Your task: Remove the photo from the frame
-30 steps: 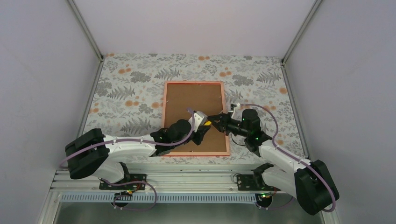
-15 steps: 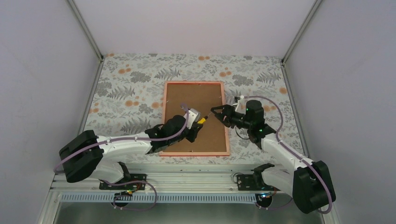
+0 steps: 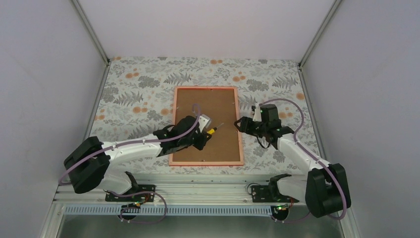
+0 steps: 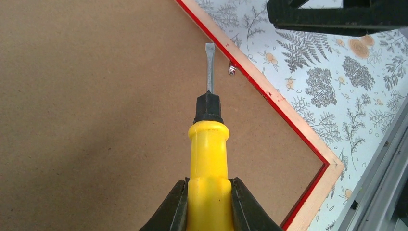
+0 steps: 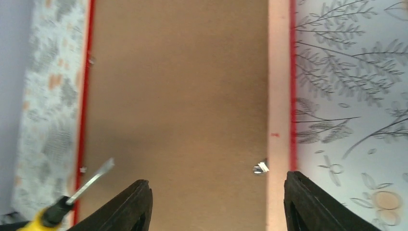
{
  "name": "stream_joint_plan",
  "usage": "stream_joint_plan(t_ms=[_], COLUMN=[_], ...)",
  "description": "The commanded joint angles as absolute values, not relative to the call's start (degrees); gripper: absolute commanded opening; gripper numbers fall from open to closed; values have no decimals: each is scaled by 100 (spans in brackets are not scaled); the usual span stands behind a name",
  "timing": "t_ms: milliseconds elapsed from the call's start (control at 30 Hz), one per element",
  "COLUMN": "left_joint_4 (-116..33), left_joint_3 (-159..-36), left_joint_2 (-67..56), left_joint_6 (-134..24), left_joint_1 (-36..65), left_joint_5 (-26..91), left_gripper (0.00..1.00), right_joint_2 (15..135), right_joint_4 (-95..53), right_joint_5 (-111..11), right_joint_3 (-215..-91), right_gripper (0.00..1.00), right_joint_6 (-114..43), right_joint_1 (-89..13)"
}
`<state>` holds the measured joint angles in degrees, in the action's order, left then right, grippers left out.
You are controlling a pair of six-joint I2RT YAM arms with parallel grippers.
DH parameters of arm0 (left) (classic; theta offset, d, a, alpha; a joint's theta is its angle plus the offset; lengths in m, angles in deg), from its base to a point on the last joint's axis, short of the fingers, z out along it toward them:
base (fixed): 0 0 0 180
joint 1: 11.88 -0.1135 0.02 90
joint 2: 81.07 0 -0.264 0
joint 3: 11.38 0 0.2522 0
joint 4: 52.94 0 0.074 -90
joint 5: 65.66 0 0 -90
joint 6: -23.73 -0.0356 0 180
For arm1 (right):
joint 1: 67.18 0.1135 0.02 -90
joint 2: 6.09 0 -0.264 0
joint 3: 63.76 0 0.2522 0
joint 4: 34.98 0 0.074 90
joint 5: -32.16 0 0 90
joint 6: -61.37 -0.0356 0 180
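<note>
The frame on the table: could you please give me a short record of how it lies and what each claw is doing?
frame: flat on the patterned table, face down
backing: brown board, facing up
photo: not visible
left claw: shut on the yellow-handled screwdriver, blade tip close to a metal tab by the frame's right rail
right claw: open, empty, above the right rail

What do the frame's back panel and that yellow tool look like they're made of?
Back panel: likely fibreboard, matte brown, uniform, no grain. Frame rim: seemingly pale wood, bare face, red-painted edges. Screwdriver: glossy yellow handle, probably plastic, black collar; flat grey blade, dull sheen, looks like steel.
</note>
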<state>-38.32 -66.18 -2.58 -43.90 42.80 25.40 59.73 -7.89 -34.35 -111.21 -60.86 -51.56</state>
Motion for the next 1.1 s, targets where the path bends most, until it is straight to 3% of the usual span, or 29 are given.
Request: stream_joint_plan(t_ms=[0,400,1067], left_joint_4=[-3370,-3096,-2970], left_joint_3=[-7060,-7497,-7407], left_joint_2=[4,586,659], left_joint_6=[-4294,-4316,-4215], left_joint_1=[4158,4156,4161], left_joint_5=[3003,3388,3536], left_gripper=[2,2,2], right_joint_2=[6190,7222,7745], right_joint_4=[-621,-1085,-1114], right_joint_5=[-3969,-3683,-3838], right_joint_3=[-11038,-10916,-11047], right_gripper=[58,41,13], right_joint_6=[-5272,-4893,-4884], right_joint_1=[-5195,-5176,-4463])
